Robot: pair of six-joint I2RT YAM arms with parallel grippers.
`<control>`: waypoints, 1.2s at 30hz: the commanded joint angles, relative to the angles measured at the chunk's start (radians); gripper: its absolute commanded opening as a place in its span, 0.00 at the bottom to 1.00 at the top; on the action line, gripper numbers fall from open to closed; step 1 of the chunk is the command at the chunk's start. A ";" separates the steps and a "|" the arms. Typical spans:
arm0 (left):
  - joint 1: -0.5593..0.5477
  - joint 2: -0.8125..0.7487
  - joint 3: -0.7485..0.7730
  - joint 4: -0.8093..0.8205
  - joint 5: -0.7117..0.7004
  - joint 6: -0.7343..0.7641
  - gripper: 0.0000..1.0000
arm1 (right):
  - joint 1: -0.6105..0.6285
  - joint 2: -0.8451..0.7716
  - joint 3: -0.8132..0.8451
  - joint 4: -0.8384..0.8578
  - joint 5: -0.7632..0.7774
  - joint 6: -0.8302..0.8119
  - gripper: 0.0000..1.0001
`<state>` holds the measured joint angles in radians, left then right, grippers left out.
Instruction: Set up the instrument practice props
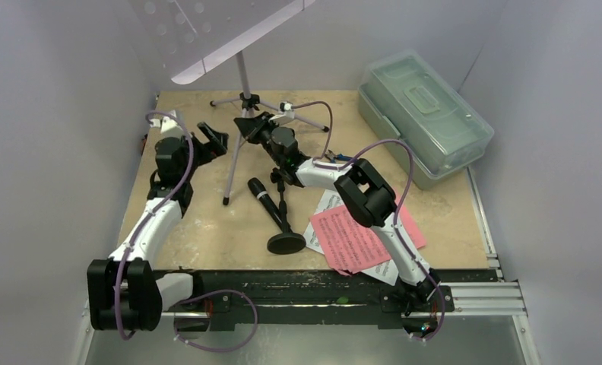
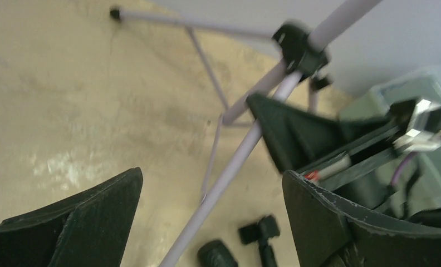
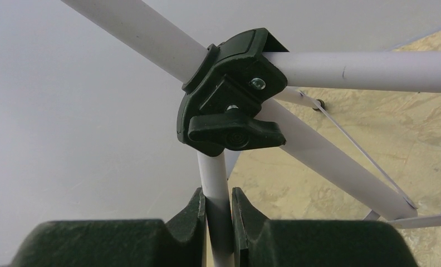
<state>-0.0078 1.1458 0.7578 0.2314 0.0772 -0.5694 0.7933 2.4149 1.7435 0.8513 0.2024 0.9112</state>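
From above, the lavender tripod music stand [image 1: 242, 72] stands upright at the far side of the beige table [image 1: 207, 228]. The left gripper [image 1: 213, 141] is just beside its near leg and the right gripper [image 1: 251, 124] is at the top of its legs, while the black microphone [image 1: 261, 196], short black round-based mic stand [image 1: 286, 242] and pink and white music sheets [image 1: 355, 237] lie nearer. The left wrist view shows its fingers [image 2: 96, 222] spread wide, with a lavender leg seen between them and untouched. The right wrist view shows both fingers [image 3: 191, 222] pinched on a lavender tube just below the black hub clamp [image 3: 229, 111].

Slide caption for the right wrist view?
Right gripper clamping lavender tripod music stand near its black knob collar.
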 commanded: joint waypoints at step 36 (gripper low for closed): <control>-0.190 0.471 0.087 0.201 -0.110 0.411 0.00 | -0.258 -0.425 -0.278 -0.337 -0.424 -0.646 0.88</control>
<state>-0.2123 1.6127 0.8360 0.4610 0.0788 -0.1638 0.6018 1.9984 1.3766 0.5648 -0.0517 0.5411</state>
